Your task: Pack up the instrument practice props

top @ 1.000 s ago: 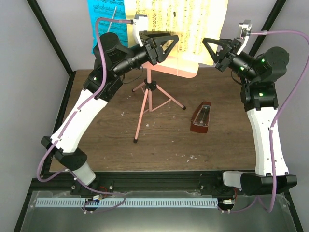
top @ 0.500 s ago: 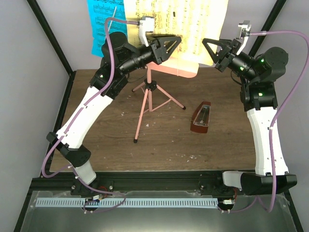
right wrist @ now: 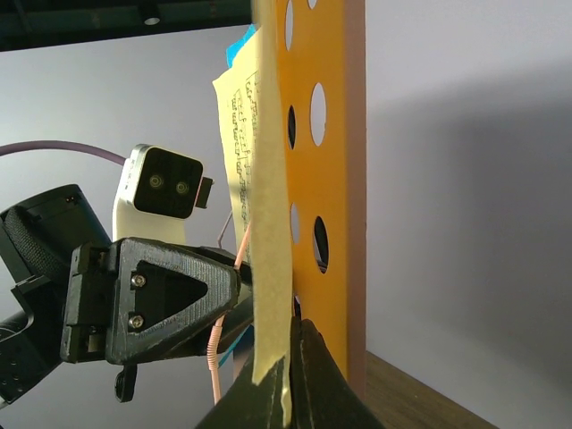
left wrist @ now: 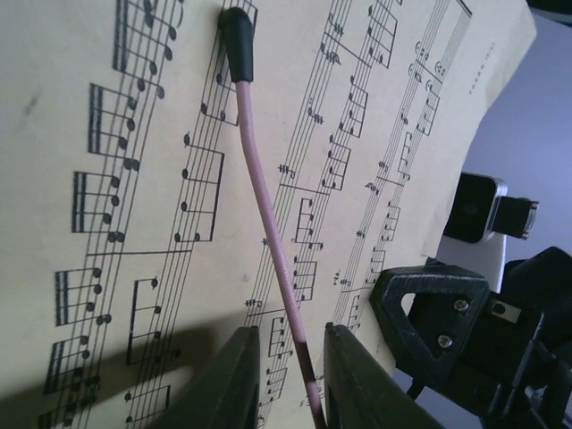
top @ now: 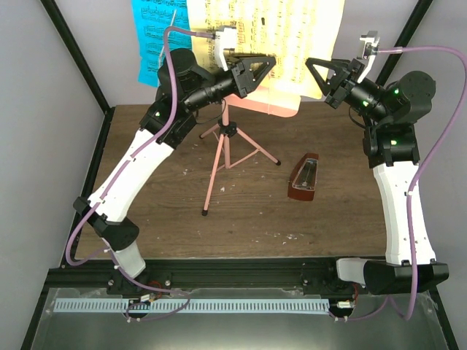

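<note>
Left jaws farther right, ajar astride wire; right jaws tight on yellow page.

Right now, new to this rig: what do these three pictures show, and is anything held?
Two robot arms work at a table. The overhead picture shows a pink music stand and a metronome standing on the table, with a blue page and a yellow page at the stand's top. The other two come from a camera on each wrist. The left hand stands open around the stand's pink clip wire; the right hand is shut on the yellow page's edge.
</note>
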